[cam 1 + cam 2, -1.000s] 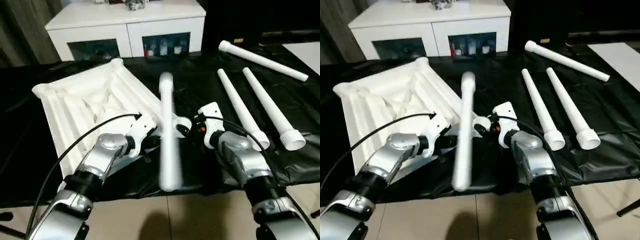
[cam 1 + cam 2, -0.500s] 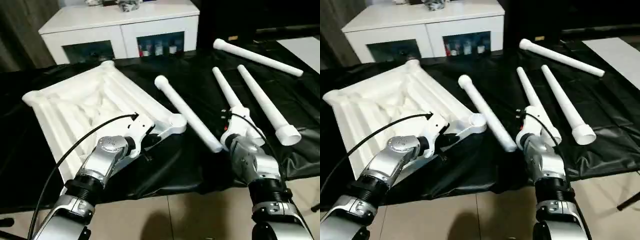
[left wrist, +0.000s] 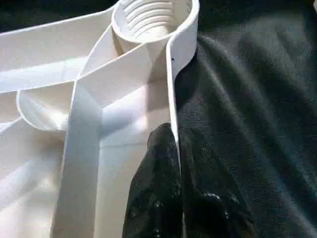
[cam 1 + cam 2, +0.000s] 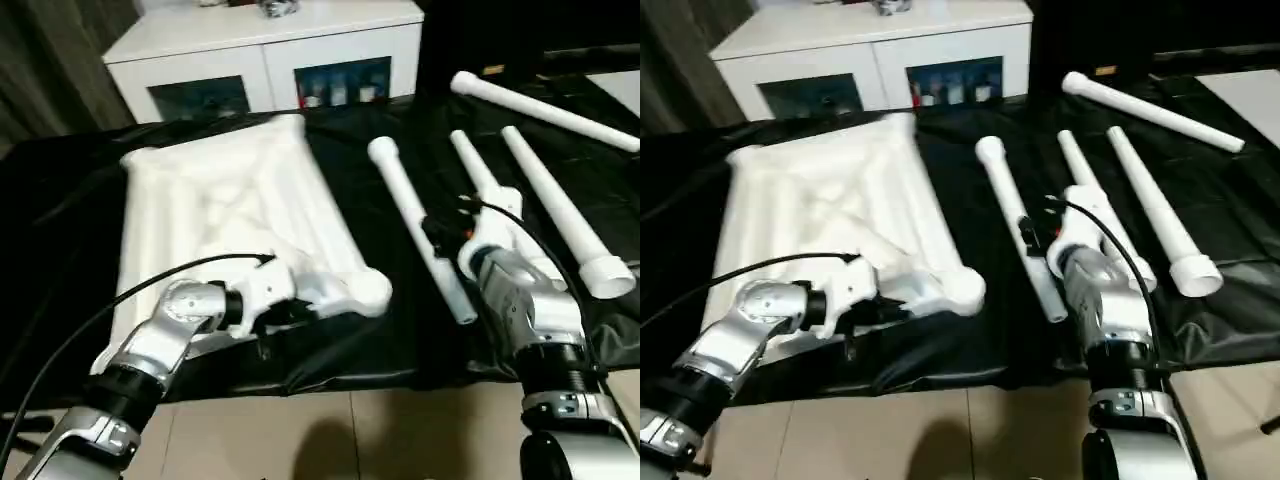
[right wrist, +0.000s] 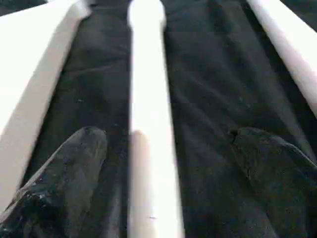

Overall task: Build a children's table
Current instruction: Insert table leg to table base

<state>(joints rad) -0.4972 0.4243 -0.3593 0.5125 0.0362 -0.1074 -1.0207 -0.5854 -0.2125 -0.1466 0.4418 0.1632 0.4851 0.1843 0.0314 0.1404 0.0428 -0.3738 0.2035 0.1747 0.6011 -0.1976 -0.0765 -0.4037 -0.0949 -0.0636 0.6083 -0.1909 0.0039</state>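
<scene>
So L gripper [image 3: 176, 148] pinches rim of white ribbed plastic tabletop [image 4: 230, 200] — R gripper [image 5: 163, 148] spread wide astride long white tube leg [image 4: 420, 225] on black sheet [image 4: 60, 220].

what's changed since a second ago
The right gripper has let go of the leg, which stood upright over the corner socket and now lies on the black cloth. The left gripper still pinches the tabletop rim. Three other legs stay put.
</scene>
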